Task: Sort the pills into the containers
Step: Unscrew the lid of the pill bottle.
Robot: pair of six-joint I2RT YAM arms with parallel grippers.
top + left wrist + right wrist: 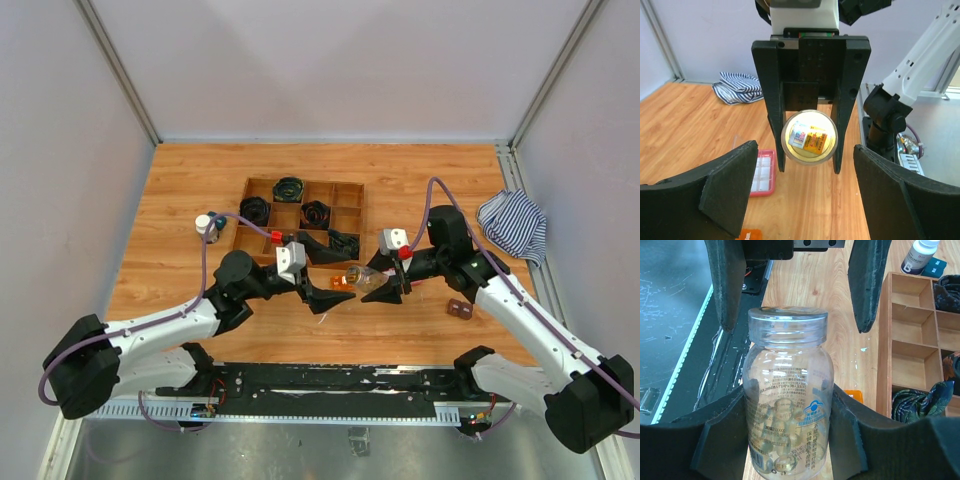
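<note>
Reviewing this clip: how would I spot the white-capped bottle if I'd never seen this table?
Find the wooden compartment tray in the middle of the table. Just off its left side, a small bottle stands upright beside a small teal box. Its white cap and dark label set it apart from the clear bottle, which the right gripper holds.

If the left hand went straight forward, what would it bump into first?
Most likely the clear pill bottle. Its lid end faces the left hand, and the right hand grips it. The gap looks short, but depth is unclear.
</note>
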